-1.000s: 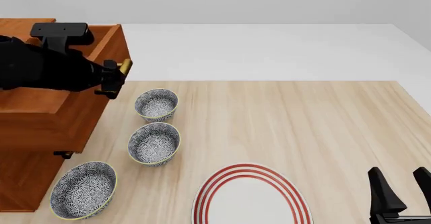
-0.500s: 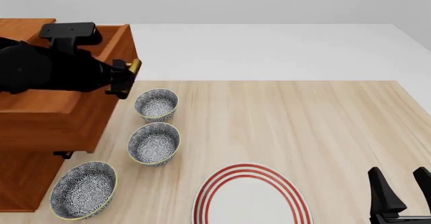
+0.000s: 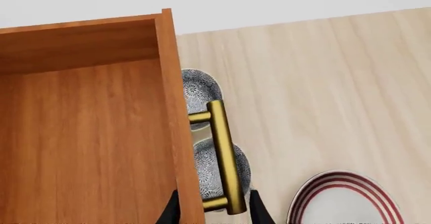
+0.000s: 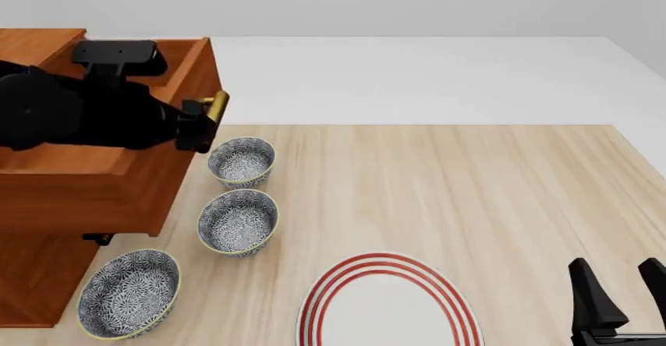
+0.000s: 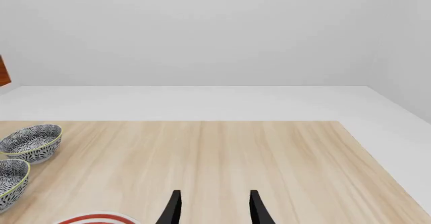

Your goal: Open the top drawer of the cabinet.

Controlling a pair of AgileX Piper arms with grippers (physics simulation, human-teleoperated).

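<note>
The reddish-brown cabinet [image 4: 42, 284] stands at the table's left edge. Its top drawer [image 4: 115, 182] is pulled out to the right and its plain wooden inside [image 3: 81, 133] shows. The brass bar handle [image 4: 217, 106] sits on the drawer front and also shows in the left wrist view [image 3: 223, 156]. My left gripper [image 4: 198, 128] hangs over the drawer front. In the left wrist view [image 3: 214, 211] its jaws stand wide apart, one on each side of the drawer front and handle. My right gripper [image 4: 619, 295] is open and empty at the near right.
Three patterned bowls [image 4: 242, 161] [image 4: 239, 220] [image 4: 129, 292] stand in a row just right of the cabinet, partly under the drawer front. A red-ringed white plate [image 4: 387, 303] lies at the near middle. The two lower drawers are hidden.
The top drawer has slid further out to the right, and my left gripper has moved with its handle. The right arm has not moved.
</note>
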